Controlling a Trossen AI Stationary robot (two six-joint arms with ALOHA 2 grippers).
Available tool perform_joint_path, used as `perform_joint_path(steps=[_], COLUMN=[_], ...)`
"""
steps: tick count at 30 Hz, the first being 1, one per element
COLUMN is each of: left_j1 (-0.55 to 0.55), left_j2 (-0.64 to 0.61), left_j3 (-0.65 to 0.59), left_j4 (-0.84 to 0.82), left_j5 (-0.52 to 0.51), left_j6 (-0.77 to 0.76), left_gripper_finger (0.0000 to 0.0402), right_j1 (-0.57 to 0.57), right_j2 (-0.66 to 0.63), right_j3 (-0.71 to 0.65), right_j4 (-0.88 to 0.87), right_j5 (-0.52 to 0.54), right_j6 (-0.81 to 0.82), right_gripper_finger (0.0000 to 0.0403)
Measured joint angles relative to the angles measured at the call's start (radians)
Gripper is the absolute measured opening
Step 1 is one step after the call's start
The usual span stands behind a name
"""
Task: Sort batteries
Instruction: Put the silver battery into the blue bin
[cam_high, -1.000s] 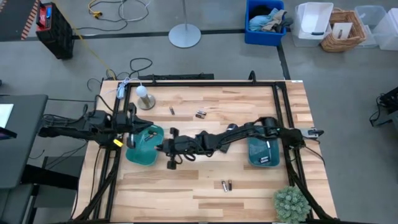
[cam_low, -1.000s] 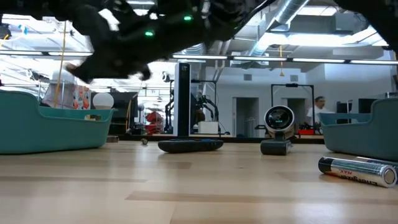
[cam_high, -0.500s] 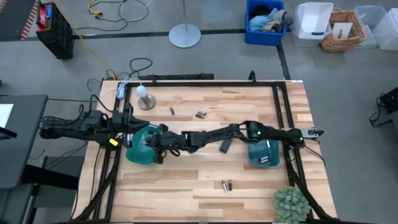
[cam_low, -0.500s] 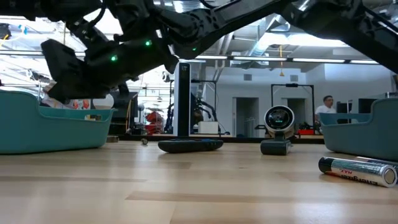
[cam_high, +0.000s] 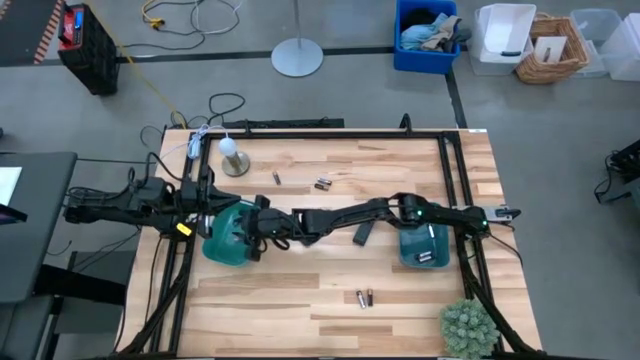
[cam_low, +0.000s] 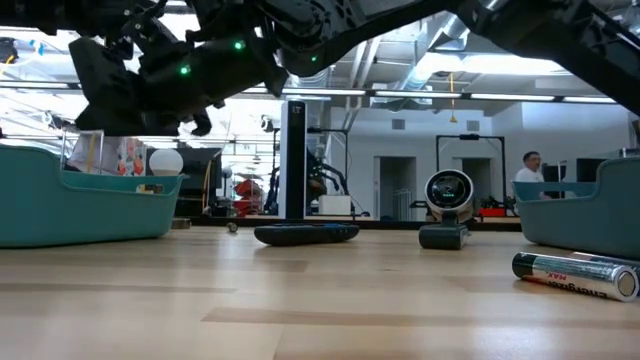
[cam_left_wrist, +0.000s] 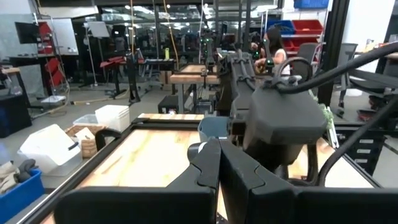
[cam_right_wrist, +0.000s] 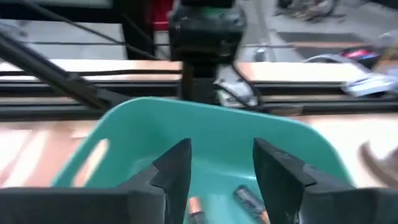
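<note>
My right gripper (cam_right_wrist: 221, 177) is open and hangs over the left teal tray (cam_high: 232, 240), reached from the table's right side; nothing is between its fingers. Two batteries (cam_right_wrist: 247, 198) lie on that tray's floor below the fingers. The same gripper (cam_low: 125, 85) shows above the tray (cam_low: 80, 205) in the low view. Loose batteries lie on the wood: one (cam_high: 275, 178) and a pair (cam_high: 322, 184) toward the far edge, a pair (cam_high: 363, 297) near the front, close to the low camera. My left gripper (cam_left_wrist: 217, 163) is shut and waits at the table's left edge.
A second teal tray (cam_high: 422, 247) stands on the right under my right arm. A black remote (cam_low: 305, 234) and a flashlight (cam_low: 445, 195) lie mid-table. A small lamp (cam_high: 232, 158) stands at the far left, a plant (cam_high: 468, 328) at the near right corner.
My right gripper has travelled toward the table's left edge, from the bare wood beside the left teal tray to a spot over the tray, the arm stretching out across the table. My left arm has kept still.
</note>
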Motion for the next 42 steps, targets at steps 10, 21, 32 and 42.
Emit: perform_joint_path(steps=[10,21,32,42], left_j1=[0.0,0.0,0.0,0.053], left_j2=[0.0,0.003,0.168,0.558], left_j3=[-0.002,-0.032,-0.034,0.014], left_j4=[-0.036,-0.001,0.033,0.296], left_j5=[0.0,0.006,-0.073,-0.087], left_j6=[-0.025,-0.046,-0.102,-0.079], left_gripper_finger=[0.0001,0.0001,0.0001,0.0005], right_j1=[0.023,0.016,0.081,0.122], right_j2=[-0.086,-0.513,-0.941,-1.207], right_j3=[-0.108,-0.827,-1.309,-1.517], right_j4=[0.017,0.333,0.406,0.416], right_j5=[0.107,0.32,0.557,0.643], right_j6=[-0.065,0.034,0.096,0.091], right_gripper_finger=[0.013,0.0123,0.0123,0.0123])
